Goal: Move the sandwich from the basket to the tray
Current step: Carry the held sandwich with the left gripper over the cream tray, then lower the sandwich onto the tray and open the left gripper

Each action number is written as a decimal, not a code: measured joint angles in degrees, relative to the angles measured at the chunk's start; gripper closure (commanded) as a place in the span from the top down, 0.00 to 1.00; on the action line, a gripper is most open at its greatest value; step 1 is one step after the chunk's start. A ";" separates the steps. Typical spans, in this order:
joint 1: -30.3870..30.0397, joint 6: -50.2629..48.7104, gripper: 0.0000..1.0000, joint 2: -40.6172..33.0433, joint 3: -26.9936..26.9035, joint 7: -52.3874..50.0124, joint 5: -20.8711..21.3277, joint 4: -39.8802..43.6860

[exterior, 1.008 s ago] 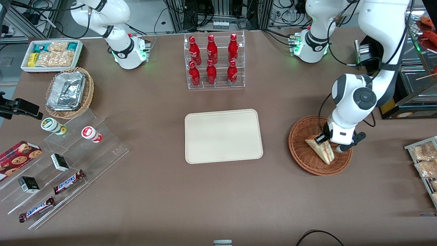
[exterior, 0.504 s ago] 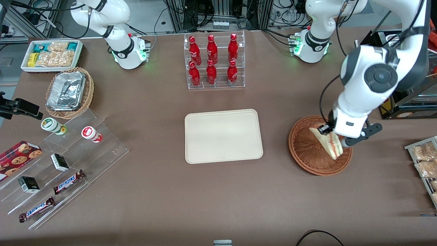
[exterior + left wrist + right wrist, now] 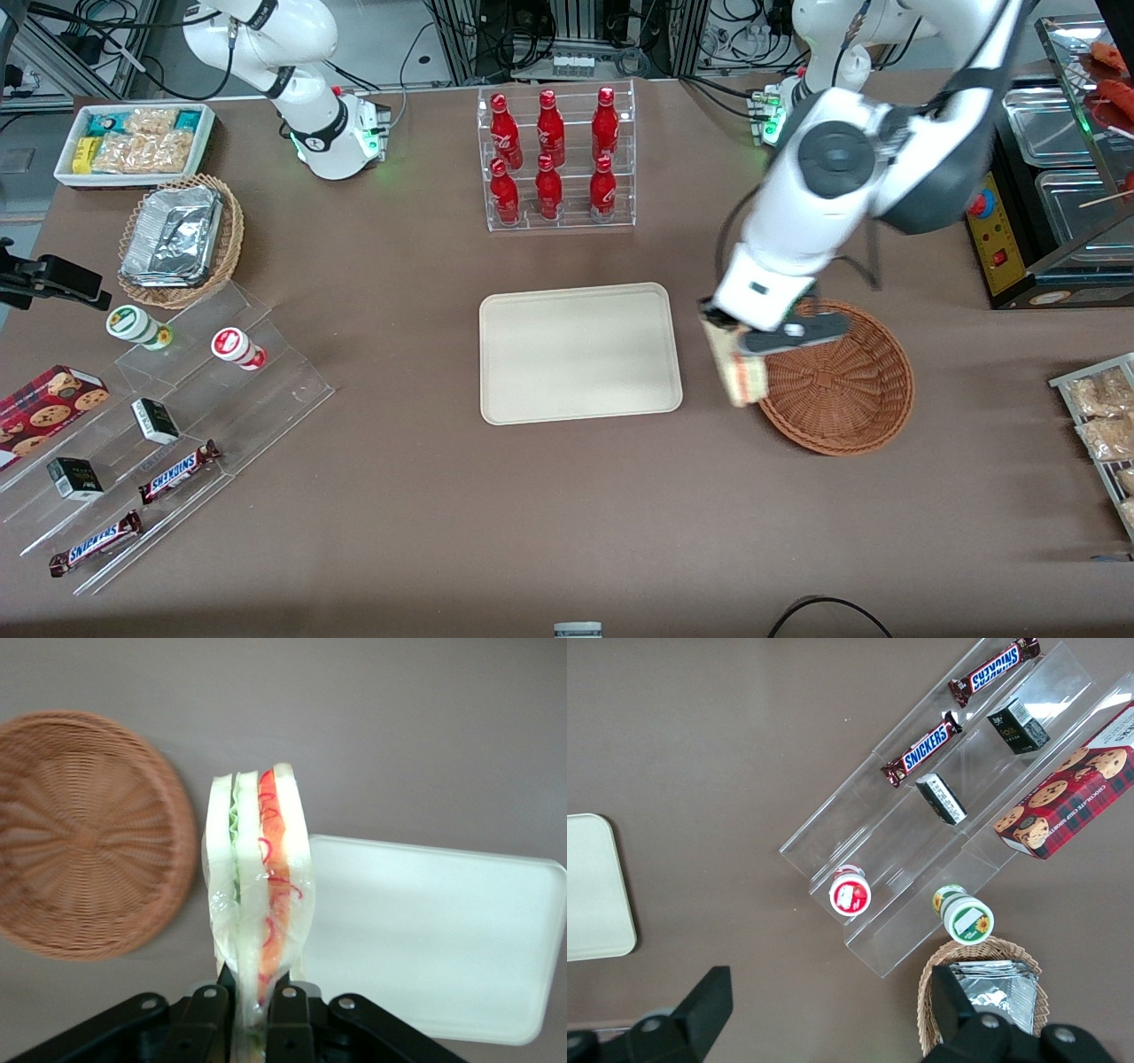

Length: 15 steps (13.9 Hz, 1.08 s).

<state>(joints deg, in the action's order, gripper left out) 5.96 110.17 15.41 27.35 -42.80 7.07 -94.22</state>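
Gripper (image 3: pixel 258 1005): closed on the sandwich (image 3: pixel 257 895), fingers (image 3: pixel 208 1014) pinching the narrow lower end of the wedge; in the front view, gripper (image 3: pixel 735 341) raised above the table, over the gap between basket and tray.
Sandwich: held upright and clear of every surface; white bread outside, green and red-orange filling layers facing the wrist camera, clear wrap around it; in the front view (image 3: pixel 737 372), overlapping the basket's rim on the side toward the tray.
Basket (image 3: pixel 873 403): round reddish-brown wicker, resting on the table toward the working arm's end; nothing visible inside in the wrist view (image 3: pixel 84 833).
Tray (image 3: pixel 580 353): cream rectangle with rounded corners, flat on the table near its middle, just beside the basket; surface bare (image 3: pixel 425 939).
Surface: brown table (image 3: pixel 532 514), matte and even.
Room: cables and metal racks past the table's edge farthest from the front camera.
Around: clear rack of red bottles (image 3: pixel 554 159) farther from the front camera than the tray; toward the parked arm's end, tan oval basket with foil containers (image 3: pixel 177 239), white bin of snack packets (image 3: pixel 133 142), clear stepped stand (image 3: pixel 177 425) with Snickers bars (image 3: pixel 177 471) and small boxes, cookie box (image 3: pixel 44 408).
In the way: nothing between the held sandwich and the tray.
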 measured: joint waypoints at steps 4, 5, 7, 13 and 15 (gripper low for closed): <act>8.25 0.53 0.00 6.83 0.06 -3.37 1.47 4.06; 9.59 0.59 0.00 8.40 0.05 -4.84 3.39 4.60; 12.11 2.17 0.00 11.95 0.03 -9.17 8.16 5.06; 16.61 13.08 0.00 21.29 -0.05 -14.19 12.24 7.07; 16.65 16.28 0.00 22.73 -0.05 -15.01 12.42 7.18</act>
<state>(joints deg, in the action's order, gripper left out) 22.61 126.44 38.14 27.30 -57.82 19.49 -87.04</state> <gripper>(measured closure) 0.846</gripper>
